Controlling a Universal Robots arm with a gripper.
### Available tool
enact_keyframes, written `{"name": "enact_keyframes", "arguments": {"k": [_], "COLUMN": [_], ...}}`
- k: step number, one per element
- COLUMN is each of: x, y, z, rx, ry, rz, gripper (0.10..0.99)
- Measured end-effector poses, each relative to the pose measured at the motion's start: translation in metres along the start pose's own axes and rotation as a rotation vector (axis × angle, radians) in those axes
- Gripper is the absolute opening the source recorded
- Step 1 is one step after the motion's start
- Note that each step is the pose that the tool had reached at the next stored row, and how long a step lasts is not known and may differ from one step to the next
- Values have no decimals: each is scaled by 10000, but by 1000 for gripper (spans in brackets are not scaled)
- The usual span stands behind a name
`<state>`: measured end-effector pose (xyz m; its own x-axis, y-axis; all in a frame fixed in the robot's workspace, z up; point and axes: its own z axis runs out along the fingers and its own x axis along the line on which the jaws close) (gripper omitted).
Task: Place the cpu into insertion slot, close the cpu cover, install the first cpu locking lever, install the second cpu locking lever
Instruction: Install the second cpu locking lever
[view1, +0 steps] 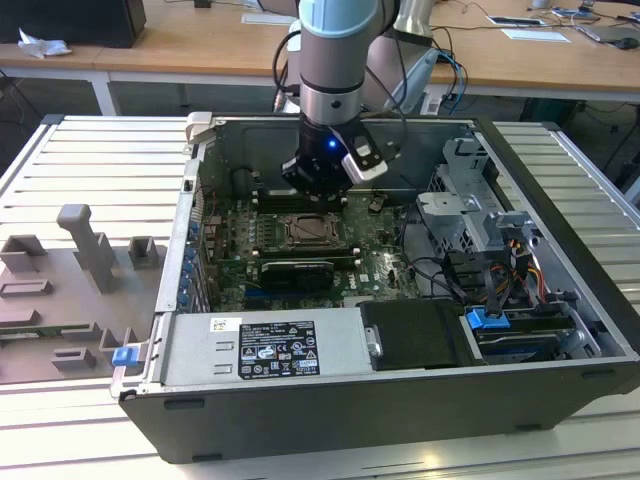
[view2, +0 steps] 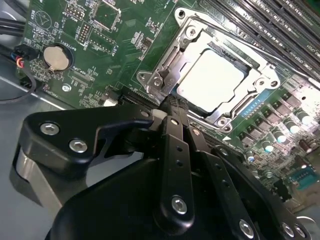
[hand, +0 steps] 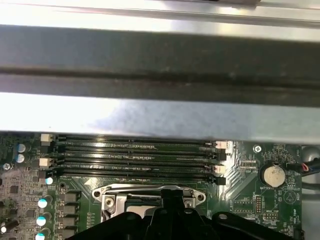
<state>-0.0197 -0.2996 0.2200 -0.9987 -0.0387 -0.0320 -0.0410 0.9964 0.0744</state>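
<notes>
Already the cpu (view2: 210, 77) sits in the insertion slot (view2: 156, 80) under the closed cpu cover (view2: 187, 31); the gripper (view2: 172, 107), jaws closed and empty, hovers at its edge, levers seemingly unfinished.

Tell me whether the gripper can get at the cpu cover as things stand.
Probably yes: the gripper hangs right at the edge of the cpu cover, which lies closed over the cpu, with nothing between them.

Ribbed grey metal table (view1: 80, 160), open computer case (view1: 560, 330) lying on it, grey fixture blocks (view1: 85, 245) beside the case
</notes>
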Motion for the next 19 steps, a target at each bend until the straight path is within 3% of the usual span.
{"name": "enact_keyframes", "arguments": {"k": [6,11,19], "x": [-6,-2,-1], "y": [15,-69,-93], "z": [-197,-208,-209], "rx": [0,-1,-1], "ry": [0,-1,0], "rz": [0,0,0], "gripper": [106,106,106]}}
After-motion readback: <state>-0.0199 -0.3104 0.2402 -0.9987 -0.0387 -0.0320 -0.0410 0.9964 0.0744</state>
